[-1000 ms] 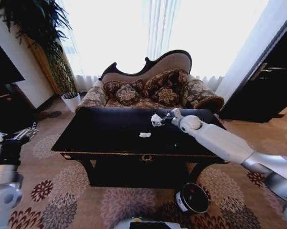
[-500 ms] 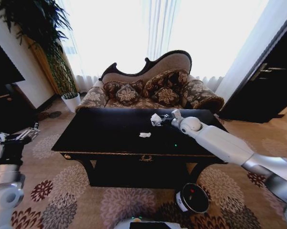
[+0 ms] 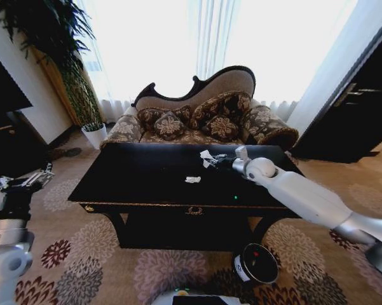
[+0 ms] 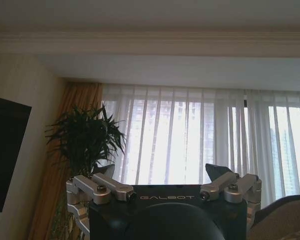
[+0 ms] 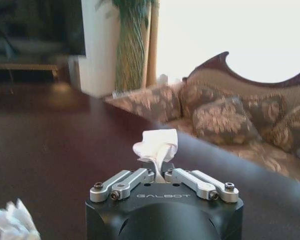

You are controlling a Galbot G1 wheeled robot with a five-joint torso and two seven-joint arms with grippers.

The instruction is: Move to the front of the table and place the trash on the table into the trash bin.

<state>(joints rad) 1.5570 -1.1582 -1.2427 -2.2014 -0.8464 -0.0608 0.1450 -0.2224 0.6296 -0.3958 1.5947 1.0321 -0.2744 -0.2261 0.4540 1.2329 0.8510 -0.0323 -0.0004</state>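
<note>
Tissue (image 5: 156,145) sits pinched between the right gripper (image 5: 159,175) fingers; lift straight, keep squeezing, clear the table (image 3: 146,184). Left gripper (image 4: 162,185) idles spread.

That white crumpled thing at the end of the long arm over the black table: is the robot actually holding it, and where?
Yes. The right gripper pinches the crumpled white tissue by its lower edge.
</note>
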